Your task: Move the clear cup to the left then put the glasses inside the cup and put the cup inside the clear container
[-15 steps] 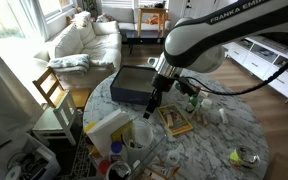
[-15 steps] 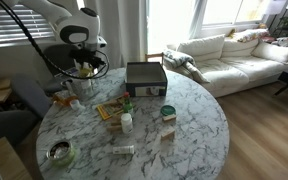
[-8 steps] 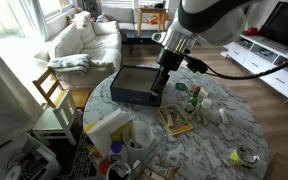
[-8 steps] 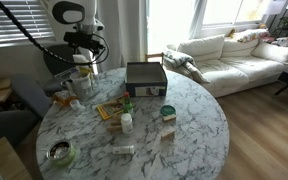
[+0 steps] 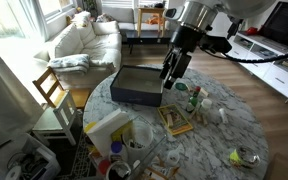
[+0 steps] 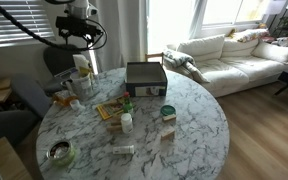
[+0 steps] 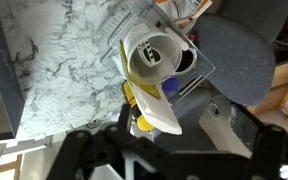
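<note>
Inside the clear container [image 7: 202, 72] at the table [image 7: 54, 70] edge sits the clear cup [image 7: 152, 55].

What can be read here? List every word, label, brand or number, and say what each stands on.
No text is legible in any view, except on the robot arm.
Flat printed box: its cover print is too small and blurred to read.
White bottle: its label is too small to read.
Robot arm: "FRANKA EMI…" can be made out in an earlier exterior view.

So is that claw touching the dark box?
Apart. In an exterior view the gripper hangs high above the table, off to one side of the box, with clear space between them.
</note>
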Robot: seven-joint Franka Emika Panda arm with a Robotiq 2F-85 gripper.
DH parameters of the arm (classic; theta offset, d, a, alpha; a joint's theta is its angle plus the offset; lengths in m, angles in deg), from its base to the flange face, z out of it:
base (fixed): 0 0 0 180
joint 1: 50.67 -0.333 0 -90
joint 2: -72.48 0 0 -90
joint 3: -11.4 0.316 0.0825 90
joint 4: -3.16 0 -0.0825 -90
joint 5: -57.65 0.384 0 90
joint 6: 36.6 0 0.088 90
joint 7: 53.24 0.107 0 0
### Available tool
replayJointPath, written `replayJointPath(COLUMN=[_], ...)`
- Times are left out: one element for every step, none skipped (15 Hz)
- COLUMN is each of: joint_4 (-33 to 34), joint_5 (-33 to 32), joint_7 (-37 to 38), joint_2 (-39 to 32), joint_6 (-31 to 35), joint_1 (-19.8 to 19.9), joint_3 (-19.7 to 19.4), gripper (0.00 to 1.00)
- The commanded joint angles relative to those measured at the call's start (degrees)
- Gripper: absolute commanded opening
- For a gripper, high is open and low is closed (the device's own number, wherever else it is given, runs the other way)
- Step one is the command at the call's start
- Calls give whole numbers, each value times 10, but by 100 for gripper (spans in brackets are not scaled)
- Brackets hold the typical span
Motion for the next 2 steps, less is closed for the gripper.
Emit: replayJointPath(joint_4=[1, 0], joint_5=[0, 0], joint_7=[0, -1], joint_2=[-1, -1], joint_6=[-2, -2], joint_1=[-9, -9], joint_3=[-9, -9], gripper=[100, 100])
